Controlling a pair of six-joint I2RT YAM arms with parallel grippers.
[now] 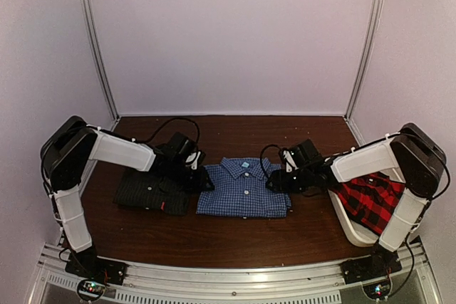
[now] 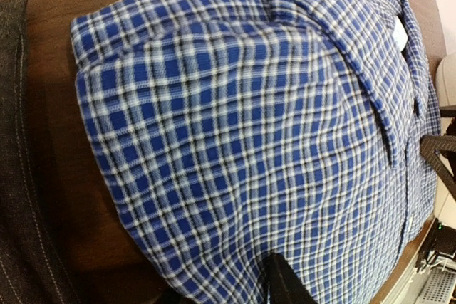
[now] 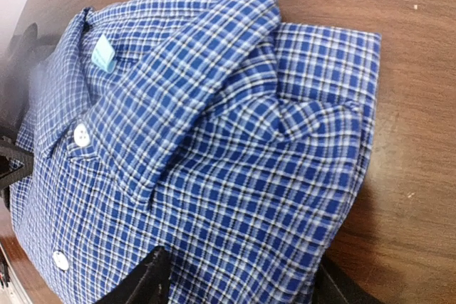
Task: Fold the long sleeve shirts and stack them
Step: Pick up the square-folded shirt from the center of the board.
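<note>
Plainly, the folded blue gingham shirt (image 1: 242, 189) lies flat at the middle of the worktop (image 1: 235, 236), between the charcoal shirt (image 1: 149, 194) to its left and the red plaid shirt (image 1: 370, 201) slumped in the white tub (image 1: 349, 229). The right tool (image 1: 273, 181) stands astride the blue shirt's right edge, jaws apart. The left tool (image 1: 202, 179) sits at the opposite edge; it is not yet gripping. The step looks like stacking: each should pinch every layer, then both rise level together.
</note>
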